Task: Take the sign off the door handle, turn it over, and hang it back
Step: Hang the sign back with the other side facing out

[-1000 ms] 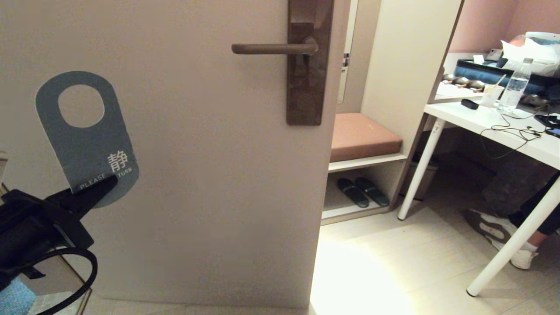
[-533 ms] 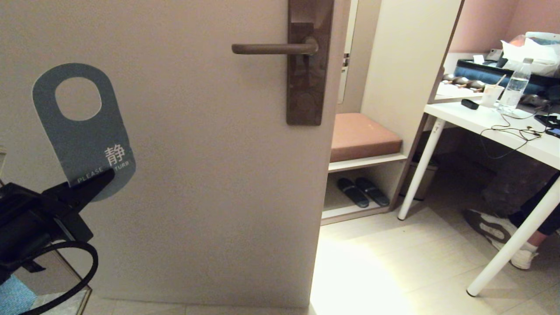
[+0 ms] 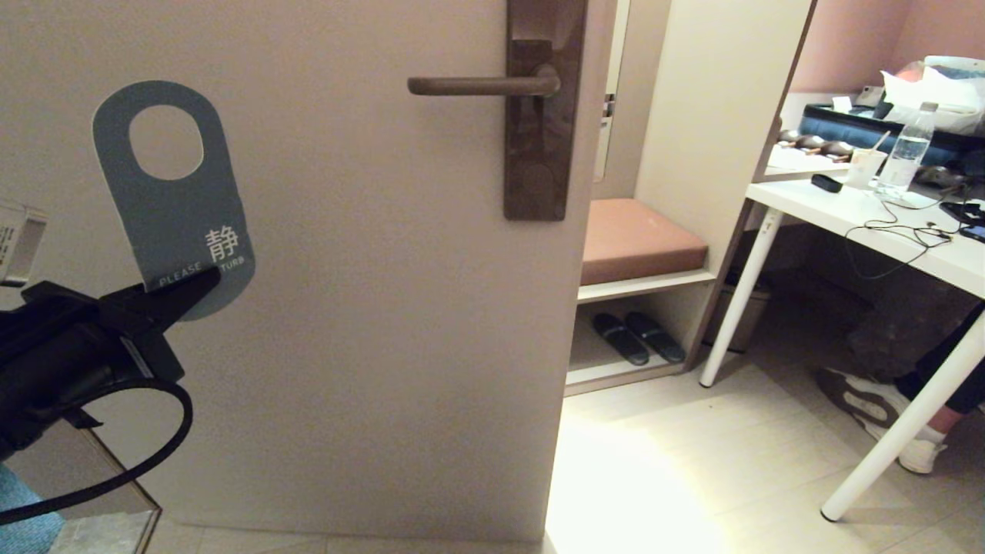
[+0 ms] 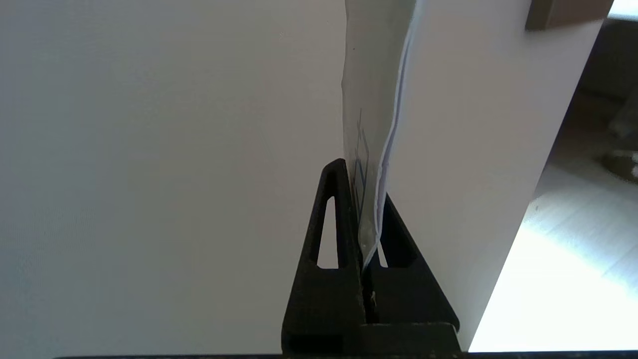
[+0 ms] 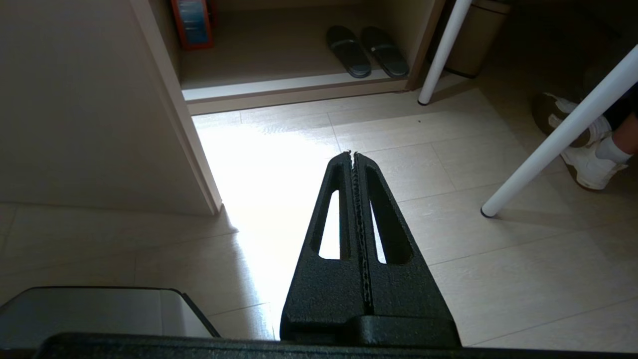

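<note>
The sign point(image 3: 173, 200), blue side towards my head camera, stands upright and slightly tilted in front of the door, far left of the door handle point(image 3: 481, 85) and below its height. My left gripper point(image 3: 202, 285) is shut on the sign's lower end, covering part of its lettering. In the left wrist view the sign point(image 4: 371, 124) shows edge-on, pinched between the black fingers of the left gripper point(image 4: 363, 184). The handle is bare, a brown lever on a tall brown backplate point(image 3: 542, 138). My right gripper point(image 5: 353, 155) is shut with nothing in it, low over the floor; the head view does not show it.
The pale door point(image 3: 369, 308) fills the left and middle. To its right are a shelf unit with a brown cushion point(image 3: 639, 238) and black slippers point(image 3: 637, 337), then a white table point(image 3: 908, 238) with a bottle point(image 3: 906, 150), cables and a person's shoe point(image 3: 885, 408) beneath. A bit of blue carpet lies at bottom left.
My left gripper has lifted the sign and carried it a little to the right, towards the handle. The sign now stands higher against the door. The handle has not moved.
</note>
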